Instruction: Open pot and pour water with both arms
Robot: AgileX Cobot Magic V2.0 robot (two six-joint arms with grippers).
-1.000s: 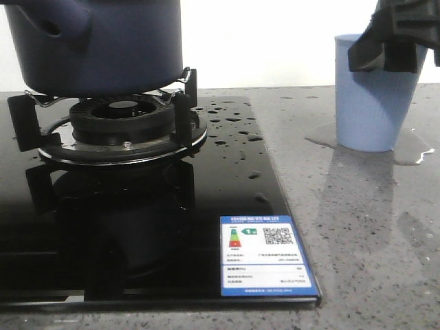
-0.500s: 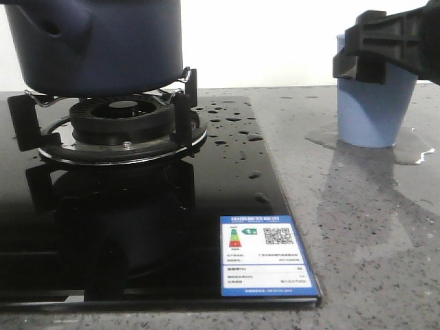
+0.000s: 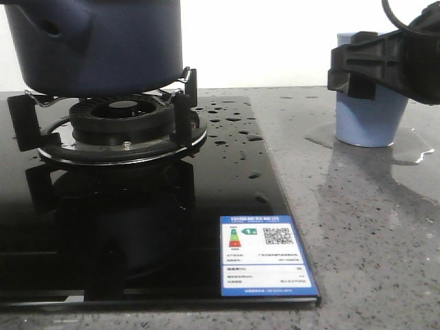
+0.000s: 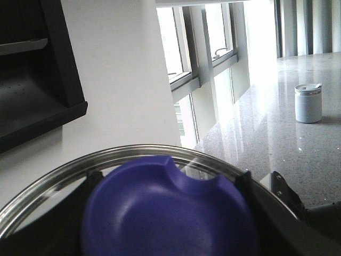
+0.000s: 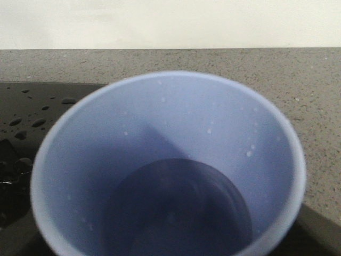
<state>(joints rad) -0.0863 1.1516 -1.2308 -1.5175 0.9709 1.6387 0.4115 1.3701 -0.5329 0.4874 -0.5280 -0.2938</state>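
Observation:
The dark navy pot stands on the gas burner at the far left; its handle socket faces me and its top is out of frame. In the left wrist view my left gripper is shut on the blue knob of a glass lid and holds it up. My right gripper is closed around the light blue cup, which fills the right wrist view. Water lies as droplets on the black hob and as a puddle around the cup.
The black glass hob carries an energy label near its front right corner. Grey speckled counter lies to its right. In the left wrist view a small pale canister stands on a far counter, by windows and a black shelf.
My right gripper has come down and left from above the cup's right side to lie level across the cup. The cup has shifted slightly. The pot has not moved.

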